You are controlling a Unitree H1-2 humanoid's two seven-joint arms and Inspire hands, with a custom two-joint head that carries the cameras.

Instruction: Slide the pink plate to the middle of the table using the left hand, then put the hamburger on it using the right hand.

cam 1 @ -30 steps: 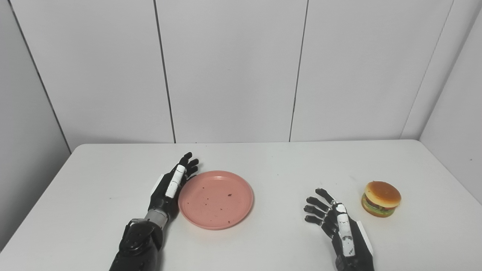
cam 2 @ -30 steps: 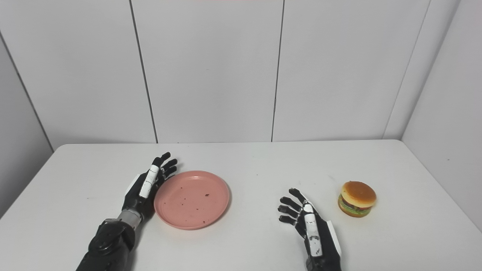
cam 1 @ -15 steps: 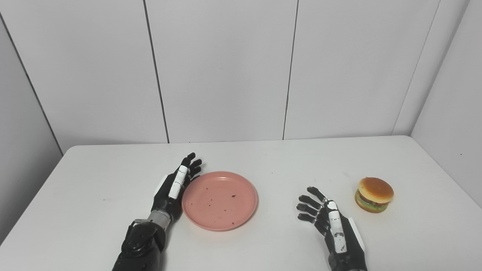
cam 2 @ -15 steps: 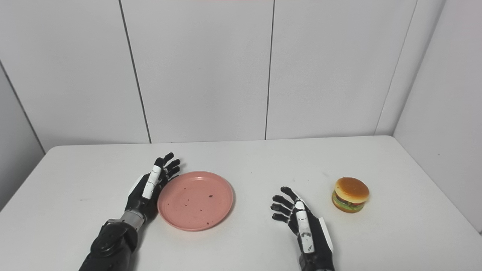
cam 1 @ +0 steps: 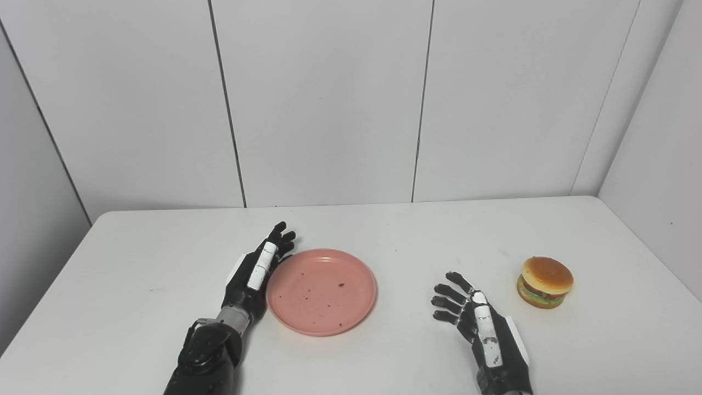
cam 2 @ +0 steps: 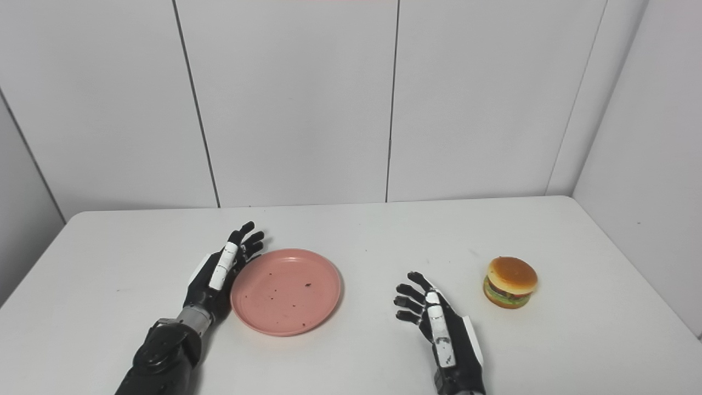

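Both hands flank the pink plate [cam 1: 321,291]; hamburger [cam 1: 544,282] sits apart rightward.

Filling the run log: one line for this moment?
left hand: open, against pink plate left rim | right hand: open, apart from hamburger | plate bare

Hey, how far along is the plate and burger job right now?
Nothing looks finished. In hand: the left hand, open, is set edge-on against the left rim of the pink plate, placed to push it; the plate sits a little left of the table's middle. Left to do: the hamburger sits on the table at the right, untouched, and the right hand is open short of it, holding nothing.
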